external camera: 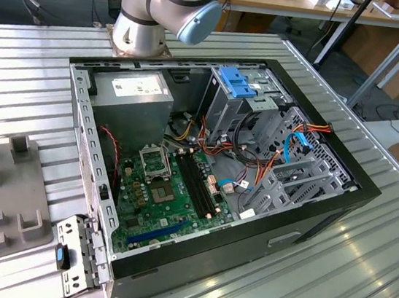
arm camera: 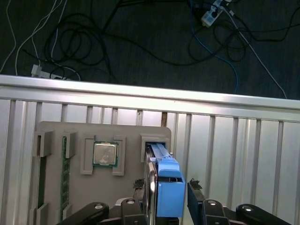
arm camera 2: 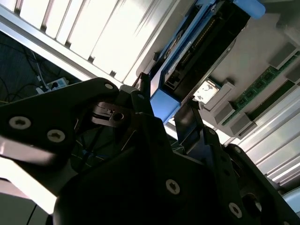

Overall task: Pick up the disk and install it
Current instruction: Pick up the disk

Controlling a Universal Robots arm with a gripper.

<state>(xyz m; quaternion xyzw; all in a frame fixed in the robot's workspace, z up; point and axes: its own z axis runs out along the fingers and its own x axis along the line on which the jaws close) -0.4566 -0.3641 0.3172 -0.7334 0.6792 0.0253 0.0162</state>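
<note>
Blue-edged disk [arm camera: 169, 197], end cropped, inside parted pincer [arm camera: 167, 184].

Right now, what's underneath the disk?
The grey tray lies under the disk, which stands on edge in its slot. The slot's floor is hidden by the disk itself.

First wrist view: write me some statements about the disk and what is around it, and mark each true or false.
1. The disk stands on edge in a slot of the grey tray. True.
2. The fingers stand one on each side of the disk. True.
3. The chip lies on top of the disk. False: it sits in its own pocket of the tray, apart from the disk.
4. The tray lies on a wooden floor. False: it lies on a ribbed metal table.
</note>
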